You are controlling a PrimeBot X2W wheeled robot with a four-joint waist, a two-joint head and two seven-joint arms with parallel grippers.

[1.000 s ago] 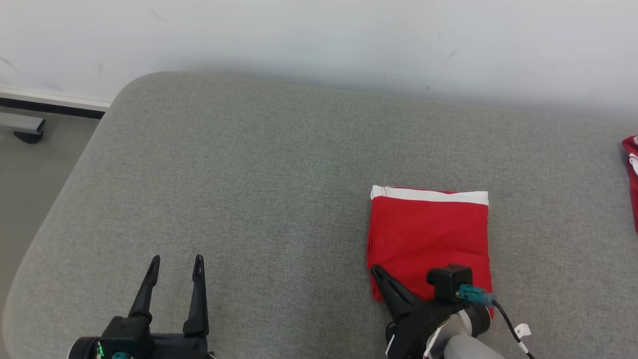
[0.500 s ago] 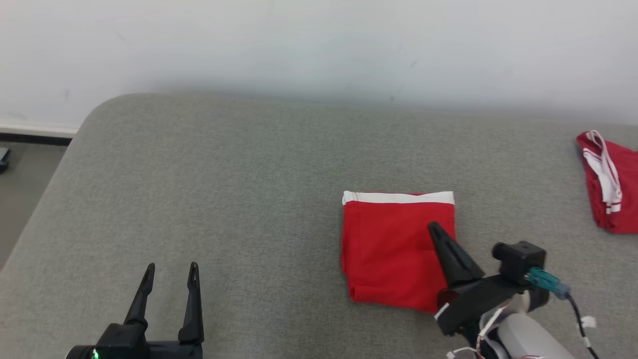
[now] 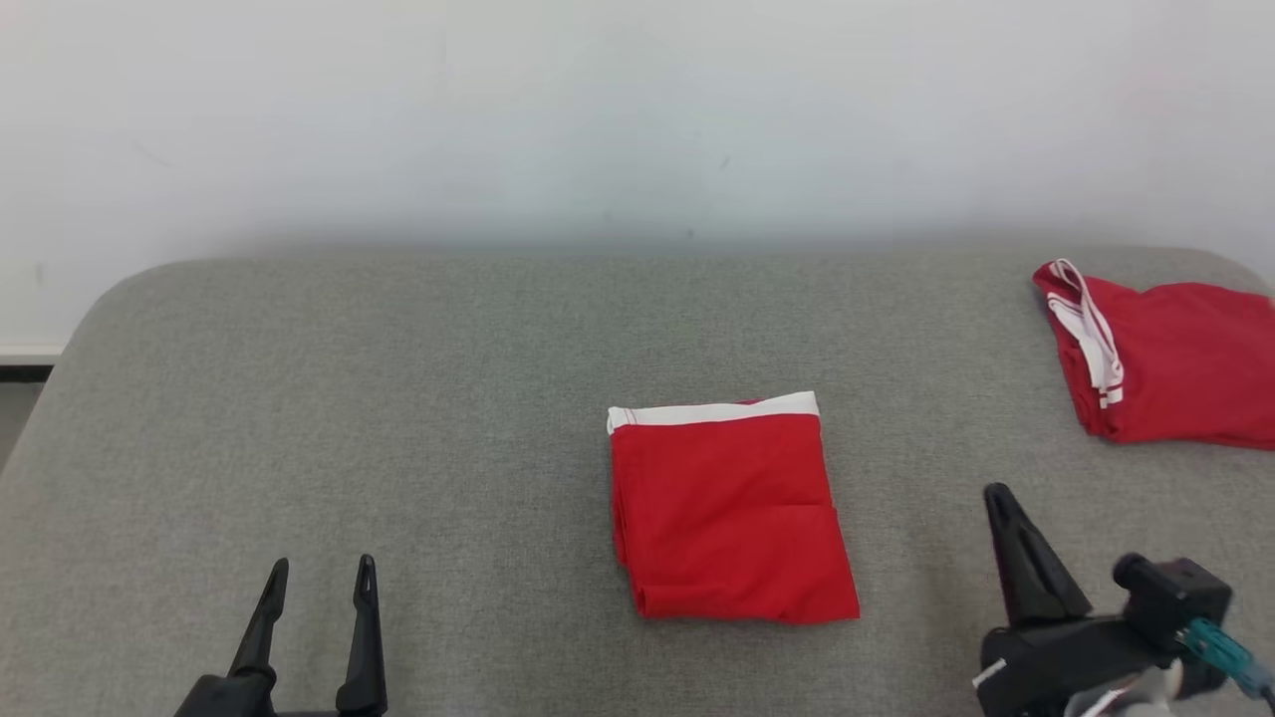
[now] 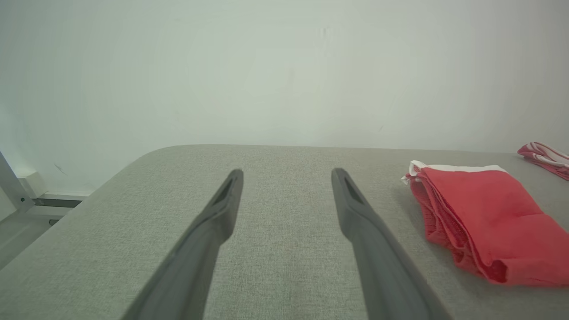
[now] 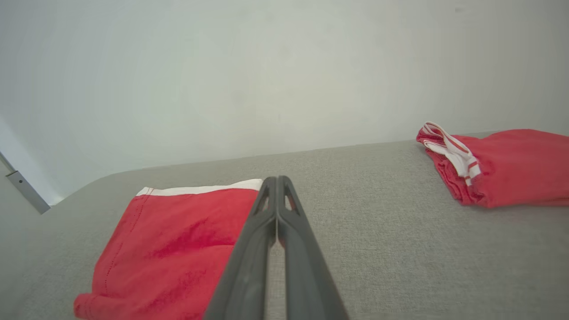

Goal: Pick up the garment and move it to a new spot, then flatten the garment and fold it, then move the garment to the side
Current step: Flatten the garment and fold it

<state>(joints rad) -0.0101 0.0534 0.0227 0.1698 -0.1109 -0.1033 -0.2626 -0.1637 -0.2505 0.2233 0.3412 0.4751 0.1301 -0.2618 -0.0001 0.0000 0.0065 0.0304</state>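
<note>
On the table (image 3: 398, 398), folded red garment (image 3: 732, 513), lengthwise away from the robot. Lies left of the nearer right gripper (image 3: 996, 493), fingers clenched empty; left gripper (image 3: 323, 565) well apart, fingers released.

No legible text or labels

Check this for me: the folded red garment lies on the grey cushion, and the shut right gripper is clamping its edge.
Not clamping: the shut right gripper holds nothing, clear of the folded red garment on the grey cushion, as the head view shows.
</note>
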